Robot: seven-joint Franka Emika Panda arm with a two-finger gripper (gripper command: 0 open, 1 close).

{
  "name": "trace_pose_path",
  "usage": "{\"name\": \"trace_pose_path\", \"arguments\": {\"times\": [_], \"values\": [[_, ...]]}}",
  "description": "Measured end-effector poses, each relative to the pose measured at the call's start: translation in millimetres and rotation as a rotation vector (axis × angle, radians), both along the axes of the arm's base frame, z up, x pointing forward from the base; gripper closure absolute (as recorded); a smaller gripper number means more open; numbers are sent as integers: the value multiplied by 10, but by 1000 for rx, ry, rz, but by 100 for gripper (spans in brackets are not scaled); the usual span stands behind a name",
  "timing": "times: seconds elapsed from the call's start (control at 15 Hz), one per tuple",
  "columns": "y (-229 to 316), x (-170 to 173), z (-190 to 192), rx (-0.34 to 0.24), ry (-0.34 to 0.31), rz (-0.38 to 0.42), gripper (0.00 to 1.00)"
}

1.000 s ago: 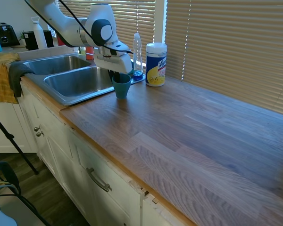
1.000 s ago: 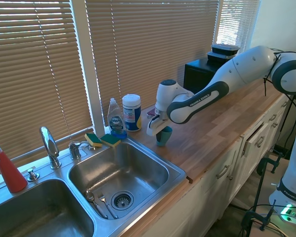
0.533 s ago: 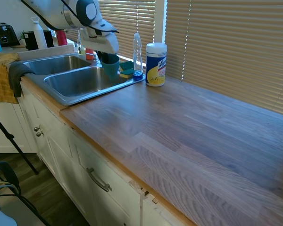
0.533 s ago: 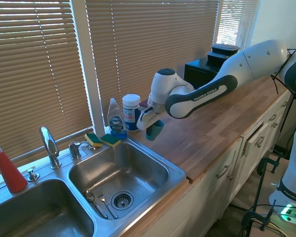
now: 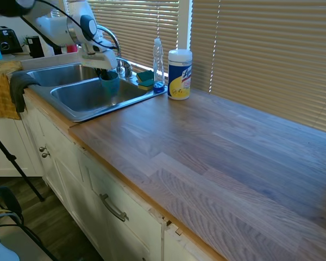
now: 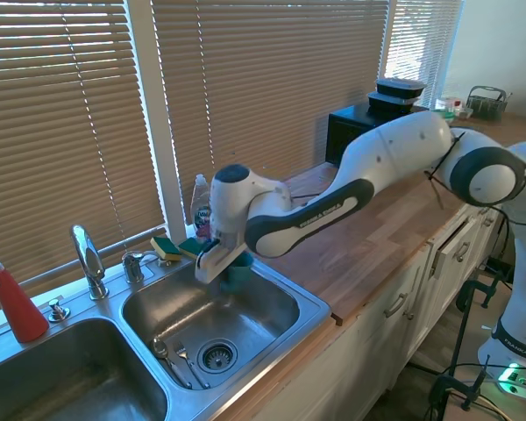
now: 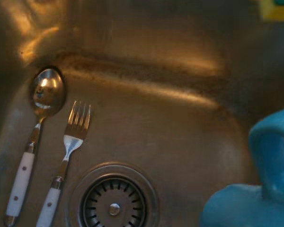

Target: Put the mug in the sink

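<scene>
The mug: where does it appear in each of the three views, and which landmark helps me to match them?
First exterior view: the mug is upper left, held by the gripper over the sink.
Second exterior view: the mug is left of centre, above the basin by the counter.
Wrist view: the mug fills the lower right corner.
Shared landmark: the sink; its drain shows in two views.

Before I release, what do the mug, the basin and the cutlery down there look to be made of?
Mug: glossy teal, likely glazed ceramic, possibly plastic. Sink: brushed stainless steel with dull reflections. Spoon and fork: shiny metal heads, white handles, probably plastic.
</scene>
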State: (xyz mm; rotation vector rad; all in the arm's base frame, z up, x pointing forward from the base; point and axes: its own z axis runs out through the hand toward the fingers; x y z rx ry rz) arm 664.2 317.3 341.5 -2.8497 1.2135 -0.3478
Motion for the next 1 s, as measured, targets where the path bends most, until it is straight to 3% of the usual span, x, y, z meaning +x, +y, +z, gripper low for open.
{"name": "trace_pose_path", "arguments": {"times": [0.47, 1.0], "values": [[253, 400, -941, -35, 57, -62, 100], [140, 688, -1276, -34, 75, -127, 100]]}}
